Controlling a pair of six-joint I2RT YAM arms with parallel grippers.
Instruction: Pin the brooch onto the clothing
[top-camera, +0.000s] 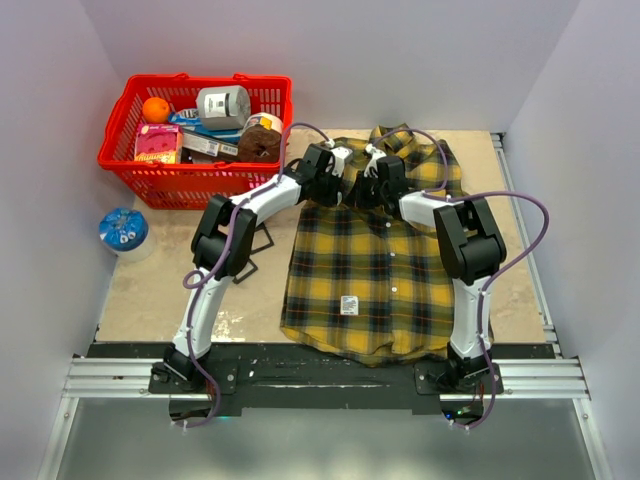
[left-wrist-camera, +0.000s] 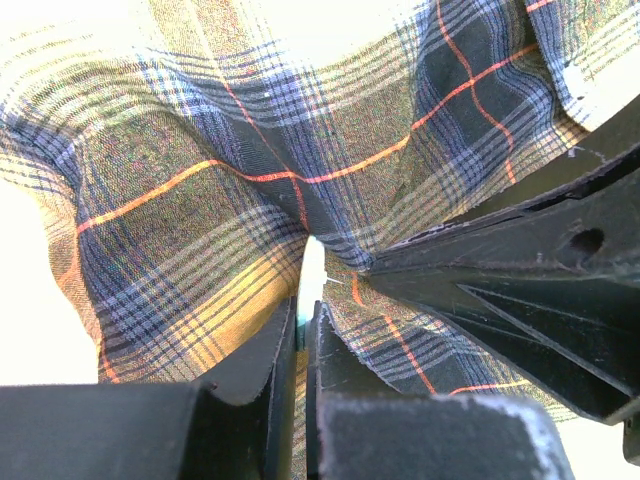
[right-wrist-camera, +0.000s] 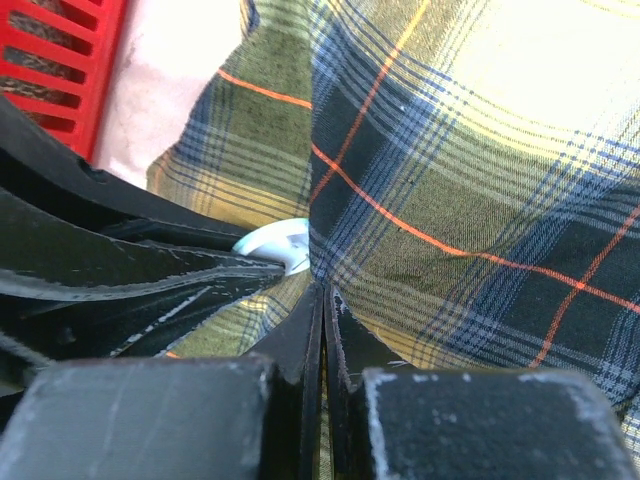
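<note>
On the surface (top-camera: 160, 280) just past the arm bases, a plaid shirt (top-camera: 370, 270) lies flat, hem nearest. Up at its chest the left fingers (left-wrist-camera: 265, 355) grip a small white brooch (right-wrist-camera: 278, 243) against the cloth. Just beside it, the right fingers (right-wrist-camera: 295, 335) are clenched on a fold of shirt. Farther off to the shirt's left sits a red basket (top-camera: 135, 165).

The shirt (top-camera: 370, 270), yellow-and-dark plaid with thin orange lines, lies front up, collar at the far end, hem near, with 1 white label (top-camera: 349, 304) by the hem. Its upper chest is bunched into a raised fold. The brooch (right-wrist-camera: 283, 245), seemingly a pale round disc, sits edge-on against that fold.
</note>
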